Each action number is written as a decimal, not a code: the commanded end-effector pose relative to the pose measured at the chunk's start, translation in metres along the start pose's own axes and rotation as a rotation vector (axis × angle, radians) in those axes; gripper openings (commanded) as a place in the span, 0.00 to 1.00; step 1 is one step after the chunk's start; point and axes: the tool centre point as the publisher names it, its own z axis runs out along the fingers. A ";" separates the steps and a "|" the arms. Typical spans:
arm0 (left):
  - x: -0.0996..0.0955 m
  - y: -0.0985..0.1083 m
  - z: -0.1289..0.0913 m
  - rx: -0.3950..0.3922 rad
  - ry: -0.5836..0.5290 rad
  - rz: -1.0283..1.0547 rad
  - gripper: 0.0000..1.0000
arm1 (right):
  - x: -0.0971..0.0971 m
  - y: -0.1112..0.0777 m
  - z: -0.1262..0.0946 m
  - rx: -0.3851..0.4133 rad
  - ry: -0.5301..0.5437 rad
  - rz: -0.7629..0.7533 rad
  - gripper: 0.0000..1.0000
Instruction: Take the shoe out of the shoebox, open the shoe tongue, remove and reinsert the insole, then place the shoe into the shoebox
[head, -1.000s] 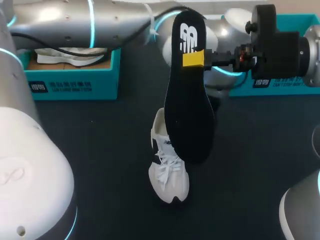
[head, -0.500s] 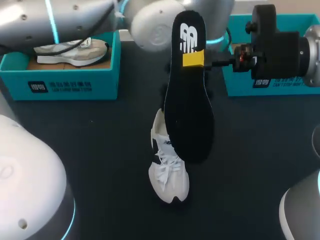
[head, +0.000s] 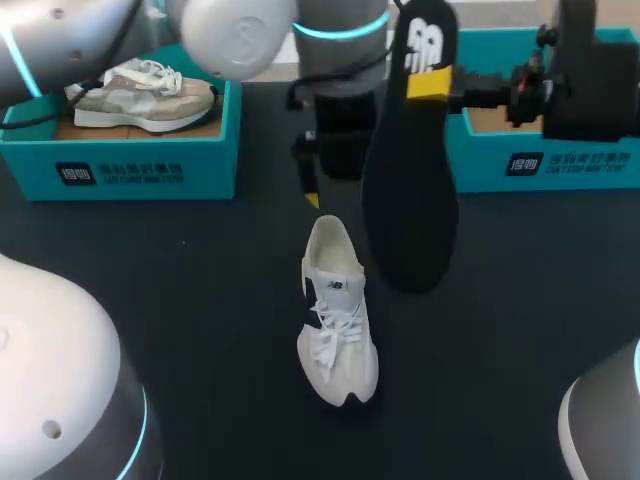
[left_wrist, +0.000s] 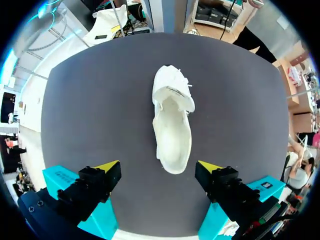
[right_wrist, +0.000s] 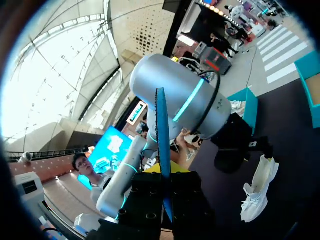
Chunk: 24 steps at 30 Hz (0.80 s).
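From above, the white shoe (head: 337, 320) lies alone in the middle of the table (head: 180, 300), toe toward the near edge. The right gripper (head: 430, 84) pinches the black insole (head: 410, 190) near its heel end and holds it up, hanging beside the shoe on its right. The left gripper (head: 318, 185) hangs above the table just beyond the shoe's heel. One teal shoebox (head: 130, 160) sits at the far left edge with another shoe (head: 145, 95) in it, and a second box (head: 545, 165) sits at the far right.

Looking down the left wrist, its fingers are spread wide, touching nothing. The shoe lies ahead of and below them, its mouth open and empty, tongue folded forward.

From the right wrist, the insole shows edge-on, clamped between the fingers, with the shoe well below.

I'd say the insole is out and reinsertion is due. The next move calls for tipping its toe into the open mouth, perhaps with the left gripper steadying the heel.
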 end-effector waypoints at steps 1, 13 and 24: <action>0.014 0.002 -0.025 -0.018 -0.335 0.007 1.00 | -0.016 0.013 -0.018 0.031 -0.013 0.034 0.00; 0.029 -0.010 -0.088 -0.039 -0.564 0.074 1.00 | -0.078 0.049 -0.032 -0.093 -0.016 0.246 0.00; 0.027 -0.016 -0.109 -0.017 -0.592 0.083 1.00 | -0.100 0.049 -0.024 -0.131 -0.040 0.392 0.00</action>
